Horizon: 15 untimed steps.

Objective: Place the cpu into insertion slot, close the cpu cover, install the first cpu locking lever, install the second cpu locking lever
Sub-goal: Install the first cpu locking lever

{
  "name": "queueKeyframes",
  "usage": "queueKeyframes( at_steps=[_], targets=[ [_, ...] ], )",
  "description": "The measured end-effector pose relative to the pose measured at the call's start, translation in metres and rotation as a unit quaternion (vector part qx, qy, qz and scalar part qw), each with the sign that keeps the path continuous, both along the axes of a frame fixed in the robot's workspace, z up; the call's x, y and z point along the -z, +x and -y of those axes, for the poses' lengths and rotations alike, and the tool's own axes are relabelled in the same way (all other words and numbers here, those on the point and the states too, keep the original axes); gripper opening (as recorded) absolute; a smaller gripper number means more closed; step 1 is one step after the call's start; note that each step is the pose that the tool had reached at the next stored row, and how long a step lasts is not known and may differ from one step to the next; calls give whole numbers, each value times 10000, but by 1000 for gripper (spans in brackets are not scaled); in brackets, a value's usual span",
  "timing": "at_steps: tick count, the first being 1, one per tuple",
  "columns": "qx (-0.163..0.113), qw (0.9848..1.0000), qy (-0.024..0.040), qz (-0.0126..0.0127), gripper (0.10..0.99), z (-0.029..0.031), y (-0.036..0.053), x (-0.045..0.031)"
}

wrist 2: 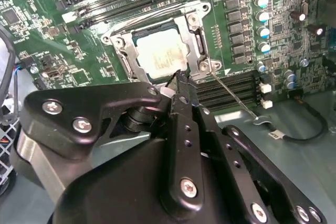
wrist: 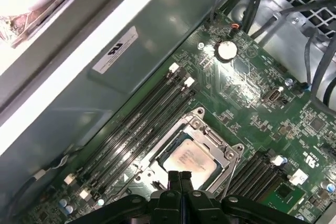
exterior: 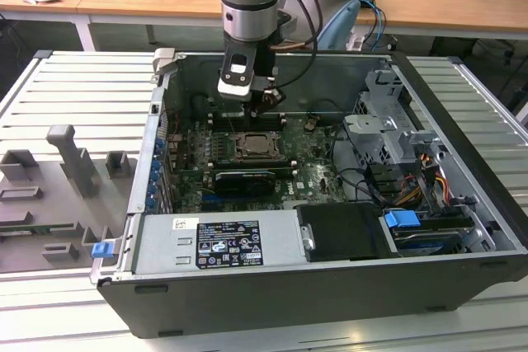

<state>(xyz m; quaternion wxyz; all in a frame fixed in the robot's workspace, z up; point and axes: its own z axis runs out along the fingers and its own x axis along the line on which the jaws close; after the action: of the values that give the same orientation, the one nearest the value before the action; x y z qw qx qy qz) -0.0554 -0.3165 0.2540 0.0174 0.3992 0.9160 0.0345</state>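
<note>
**Operator:** Pincer (wrist: 180, 178) tips pressed together, gripping nothing; I see them just above one edge of the cpu cover (wrist: 223, 149). In the exterior view the gripper (exterior: 262, 107) hangs directly over the insertion slot (exterior: 257, 147), inside the open computer case (exterior: 462, 195).

**Observer:** And the cpu?

**Operator:** The cpu (wrist 2: 160, 56) lies flat in the insertion slot, pale face up, with the cpu cover closed down around it as a frame. I see one thin locking lever (wrist 2: 233, 94) running from the socket's corner past the memory slots (wrist 2: 231, 87), away from the cover.

**Observer:** Landmarks?

**Operator:** Green motherboard (wrist: 247, 77) rings the socket; more memory slots (wrist: 136, 124) run beside it.
</note>
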Motion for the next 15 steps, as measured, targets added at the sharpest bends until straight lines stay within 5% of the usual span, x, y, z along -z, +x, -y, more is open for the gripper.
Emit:
queueKeyframes(
  at_steps=[4, 10, 15],
  targets=[
    [-5, 10000, 0, 0, 106, 0, 0, -140],
    [-331, 9995, -10, -3, 106, 0, -23, -122],
    [-790, 9969, -11, -7, 106, 0, -27, -104]
  ],
)
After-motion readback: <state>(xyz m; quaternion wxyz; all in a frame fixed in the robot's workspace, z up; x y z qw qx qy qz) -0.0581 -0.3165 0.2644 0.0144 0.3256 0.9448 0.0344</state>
